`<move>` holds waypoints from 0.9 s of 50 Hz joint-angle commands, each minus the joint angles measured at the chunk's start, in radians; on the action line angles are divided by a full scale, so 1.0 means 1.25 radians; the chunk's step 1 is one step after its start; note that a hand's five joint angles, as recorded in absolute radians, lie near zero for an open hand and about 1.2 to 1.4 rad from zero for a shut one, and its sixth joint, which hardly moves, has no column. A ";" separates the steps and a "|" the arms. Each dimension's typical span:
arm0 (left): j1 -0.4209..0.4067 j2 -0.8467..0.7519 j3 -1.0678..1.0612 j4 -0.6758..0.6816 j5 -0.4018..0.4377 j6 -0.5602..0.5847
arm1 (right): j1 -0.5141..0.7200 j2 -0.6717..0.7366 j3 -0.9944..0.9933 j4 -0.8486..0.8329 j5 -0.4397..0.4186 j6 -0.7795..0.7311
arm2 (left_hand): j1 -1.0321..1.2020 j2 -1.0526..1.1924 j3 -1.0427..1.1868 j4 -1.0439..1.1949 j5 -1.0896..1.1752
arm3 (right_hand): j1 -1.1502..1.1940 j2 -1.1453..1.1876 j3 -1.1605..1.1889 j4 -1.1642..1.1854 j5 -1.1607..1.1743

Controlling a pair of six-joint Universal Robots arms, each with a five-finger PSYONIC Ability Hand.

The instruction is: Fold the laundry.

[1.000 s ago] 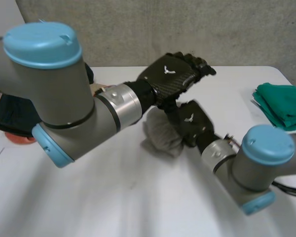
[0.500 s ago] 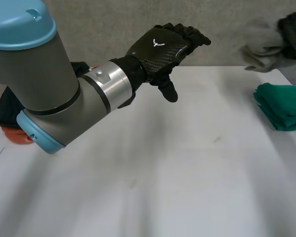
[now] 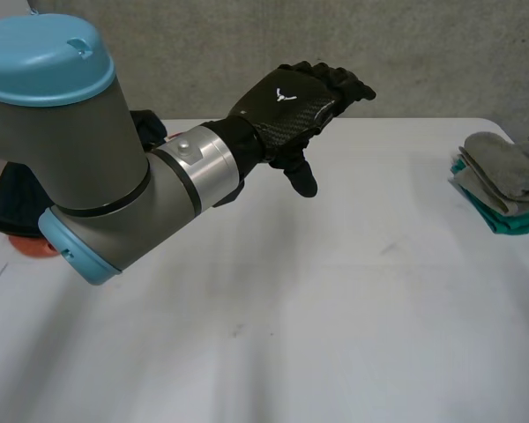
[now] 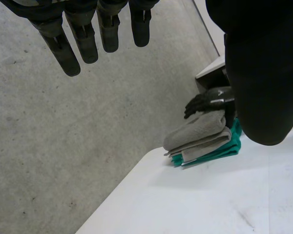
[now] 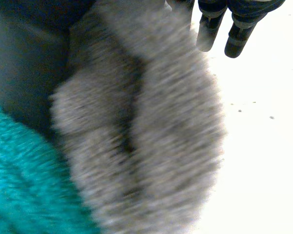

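Two cloths stacked at three o'clock
Grey cloth [image 3: 504, 163] lay on green cloth [image 3: 511, 220] under the right hand [image 4: 207, 102], grip unclear; left hand [image 3: 291, 101] hung open. A straight lift-off would spare the stack

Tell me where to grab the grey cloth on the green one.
Probably its side toward the middle of the table, pinching all layers, coming from there: the grey cloth lies folded flat on the green cloth, with that side exposed.
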 commanded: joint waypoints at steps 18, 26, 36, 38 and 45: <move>-0.011 0.065 0.004 0.010 -0.008 -0.004 | 0.073 -0.473 0.064 0.241 0.310 -0.246 | 0.011 0.001 -0.002 0.003 -0.010 | -0.038 -0.029 -0.027 -0.029 -0.045; 0.080 0.100 0.018 0.018 -0.226 0.011 | 0.350 -0.547 0.201 0.189 0.275 -0.247 | 0.020 0.011 0.007 0.012 -0.001 | -0.038 -0.029 -0.027 -0.029 -0.045; 0.371 -0.047 0.034 0.021 -0.281 0.197 | 0.500 -0.569 0.440 0.214 0.241 -0.257 | 0.022 0.013 0.009 0.015 0.001 | -0.038 -0.029 -0.027 -0.029 -0.045; 0.393 -0.093 0.056 0.033 -0.280 0.246 | 0.504 -0.565 0.467 0.215 0.241 -0.260 | 0.022 0.013 0.009 0.015 0.001 | -0.038 -0.029 -0.027 -0.029 -0.045; 0.475 -0.295 0.150 0.138 -0.260 0.380 | 0.507 -0.550 0.556 0.215 0.248 -0.323 | 0.029 0.020 0.016 0.022 0.008 | -0.038 -0.029 -0.027 -0.029 -0.045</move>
